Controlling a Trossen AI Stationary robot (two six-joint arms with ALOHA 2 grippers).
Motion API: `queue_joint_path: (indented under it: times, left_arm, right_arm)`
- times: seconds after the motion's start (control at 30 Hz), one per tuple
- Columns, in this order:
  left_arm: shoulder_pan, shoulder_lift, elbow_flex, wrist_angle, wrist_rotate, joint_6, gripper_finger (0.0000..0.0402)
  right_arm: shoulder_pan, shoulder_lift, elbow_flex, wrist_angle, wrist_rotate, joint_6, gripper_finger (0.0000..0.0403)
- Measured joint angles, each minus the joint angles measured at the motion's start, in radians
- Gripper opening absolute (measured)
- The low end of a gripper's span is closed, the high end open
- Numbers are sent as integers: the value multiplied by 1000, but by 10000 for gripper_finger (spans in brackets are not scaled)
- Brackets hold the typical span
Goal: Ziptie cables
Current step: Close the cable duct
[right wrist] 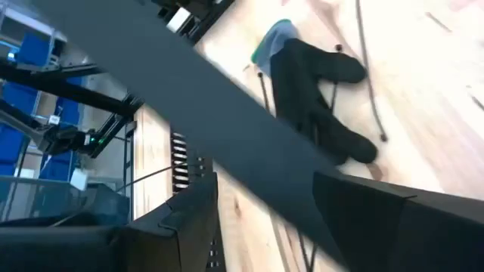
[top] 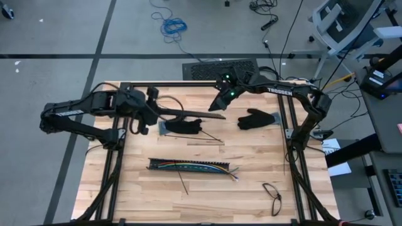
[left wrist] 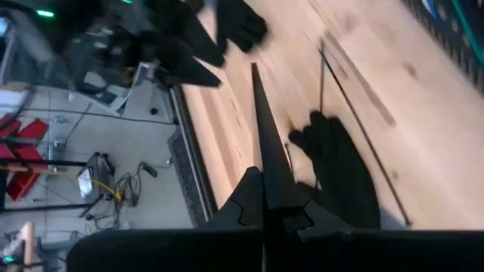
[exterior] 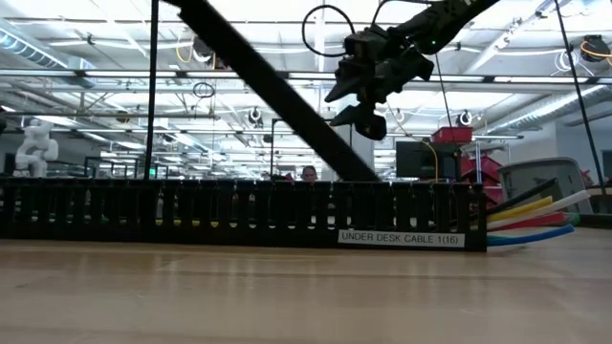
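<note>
Near the front middle of the table you've got the slotted tray (top: 164, 165), lying flat and well clear of both arms. The thin cables (top: 188, 167) sit inside it along its length. Their white, yellow, red, blue and black ends (exterior: 535, 215) poke out of the end on your right-arm side. From the low view you can read a label on its wall, "UNDER DESK CABLE 1(16)". Another black cable (top: 272, 196) isn't in the tray, it's looped on the bare wood by the front right corner.

Your left gripper (top: 157, 112) is up toward the back left, clamped tight on one end of a long black bar (top: 195, 115) that's held off the table and points across to the other arm. Your right gripper (top: 221, 100) is at the bar's far end. The bar cuts right across its wrist view, but I can't tell if it actually has hold of it.

Under the bar lies a black glove (top: 182, 126), with a second glove (top: 256, 119) to its right. At least two thin black zip ties lie just beside the first glove, another (top: 183, 182) just in front of the tray.
</note>
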Motion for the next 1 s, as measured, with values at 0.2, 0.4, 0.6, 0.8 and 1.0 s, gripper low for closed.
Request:
queue_joint_path:
  times: [0.2, 0.4, 0.6, 0.8, 1.0]
  left_arm:
    - [1, -23, 117, 7, 41, -215, 0]
    - [-15, -43, 172, -40, -19, -281, 0]
    - [-83, -51, 159, -237, -275, -72, 0]
    - [-139, -46, 148, -188, -424, 188, 0]
    - [-188, -44, 148, -180, -444, 213, 0]
  right_arm:
    - [-46, 0, 0, -5, -79, 5, 212]
    - [-91, 0, 0, 0, -33, 12, 212]
    - [-188, -2, 0, 78, -32, 165, 212]
    - [-195, 19, 0, 31, -131, 253, 212]
    - [-170, 34, -1, 110, 29, 337, 212]
